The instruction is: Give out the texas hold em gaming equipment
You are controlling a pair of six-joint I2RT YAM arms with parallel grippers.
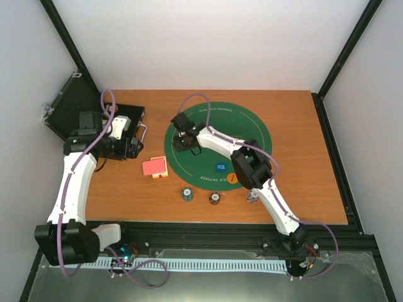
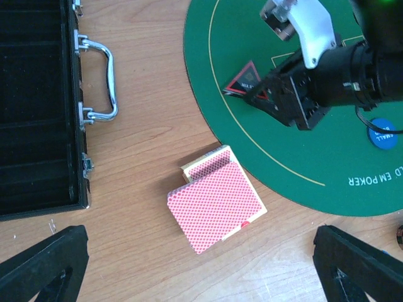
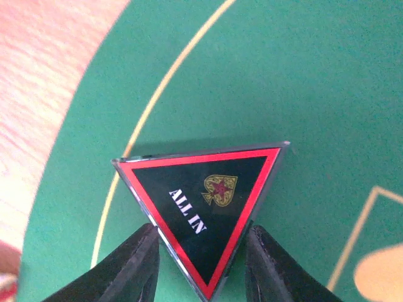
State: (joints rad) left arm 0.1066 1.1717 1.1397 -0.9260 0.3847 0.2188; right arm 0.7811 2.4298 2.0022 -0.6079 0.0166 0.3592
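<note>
- Step in hand, I'd say, is placing the dark ALL IN triangle button [image 3: 201,195]. The right gripper [image 3: 201,242] has its jaws pinched on the two edges running into the corner nearest the wrist. It's over the left part of the green felt mat [image 3: 302,75], just inside the yellow ring line.
- Can't tell whether the triangle is flat on the felt or a bit off it.
- The left gripper [image 2: 201,270] hangs with jaws spread wide, holding nothing. It's to the left of the deck of red-backed cards [image 2: 217,207], which lies on bare wood between the black case [image 2: 38,107] and the mat.
- The blue button [image 1: 220,167] and orange button [image 1: 233,178] sit on the mat's near side. Three poker chips [image 1: 215,199] are on the wood just near of it.
- Next move imo: settle the triangle flat, let go, then lift straight up so the fingers don't drag it.
</note>
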